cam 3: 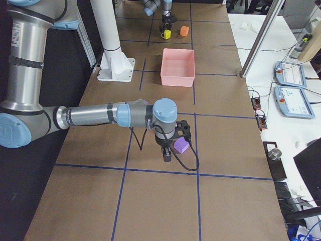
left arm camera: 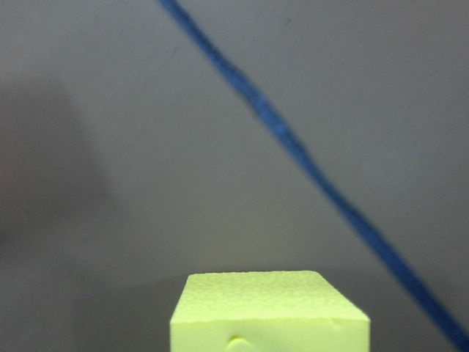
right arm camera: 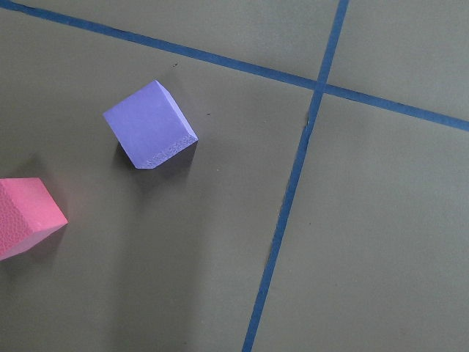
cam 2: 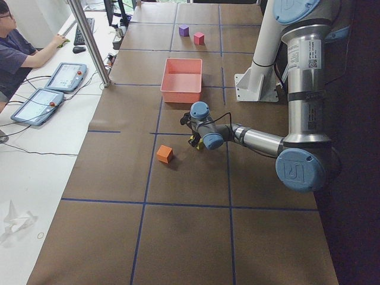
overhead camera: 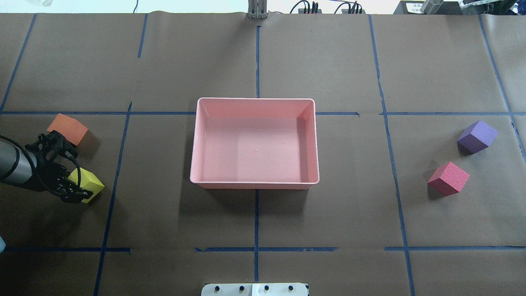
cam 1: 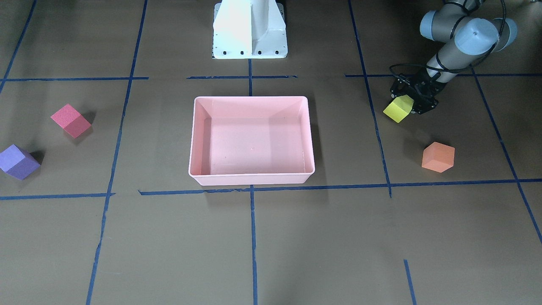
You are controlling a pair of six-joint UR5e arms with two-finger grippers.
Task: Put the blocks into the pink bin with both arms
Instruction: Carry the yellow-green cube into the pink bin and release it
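**Left hand.** The left hand is closed on the yellow block. The block sits tilted and sticks out past the fingertips, so I judge the grip shallow. I cannot tell whether the block is clear of the table.

**Surroundings.** The orange block lies near this hand, on the side away from the robot's base. The bin stands well apart from the hand, toward the table's middle, with nothing in it.

**Right hand.** The right hand shows only in the side view, and it stands wide open. Its wrist camera looks down on the purple block, off-centre below the hand. The red block lies near the purple one, at the edge of that view.

**Risks.**
- The foam may twist or slip out of the shallow left grip during the carry and fall short of the bin.
- A low carry could clip the bin's wall and push the light tray across the table.
- The right hand is not centred over the purple block, so a straight descent could land a finger on top and tip it.
- If the right fingers come down off-centre, they would shove the purple block toward the red one.
- Both arms share one bin, so arriving together risks a collision over it.
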